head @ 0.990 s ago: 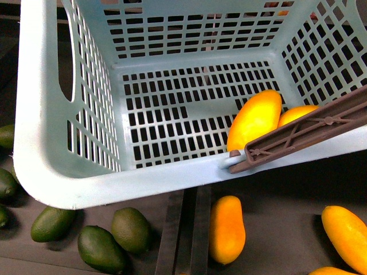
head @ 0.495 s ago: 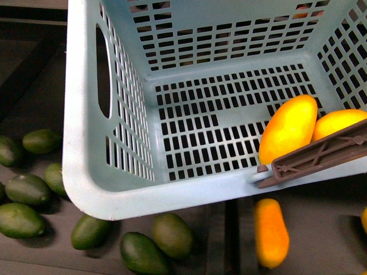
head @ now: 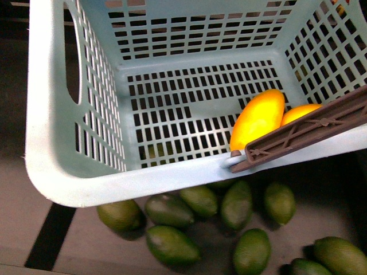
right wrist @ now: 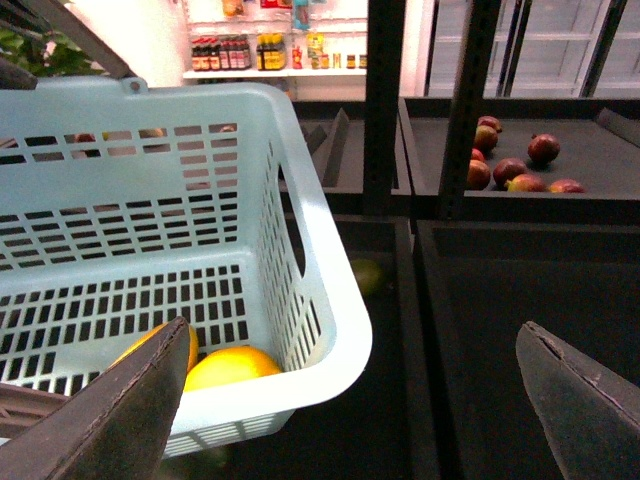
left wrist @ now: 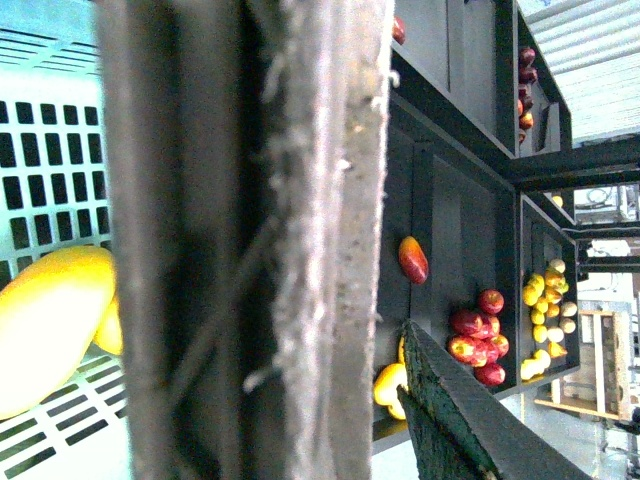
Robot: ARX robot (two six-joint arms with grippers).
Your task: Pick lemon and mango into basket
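Mango (head: 257,119): laid on the basket (head: 51,143) floor, touching the lemon (head: 299,113).
Change: orange fruit under the rim replaced by green fruits (head: 236,204).
Handle (head: 304,133): brown; left end effector's state cannot be told.
Right end effector (right wrist: 350,400): released, empty.

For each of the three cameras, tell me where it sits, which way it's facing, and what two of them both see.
Front view: on the robot's body, looking down into the basket holding the mango and the lemon, with green fruits beneath; no arm shows.
Left wrist view: on the left arm, close against the basket handle; one dark finger tip shows; red apples lie on shelves beyond.
Right wrist view: on the right arm, beside the basket, facing dark shelves; both open fingers show.
Shared: all three see the basket and yellow fruit inside.
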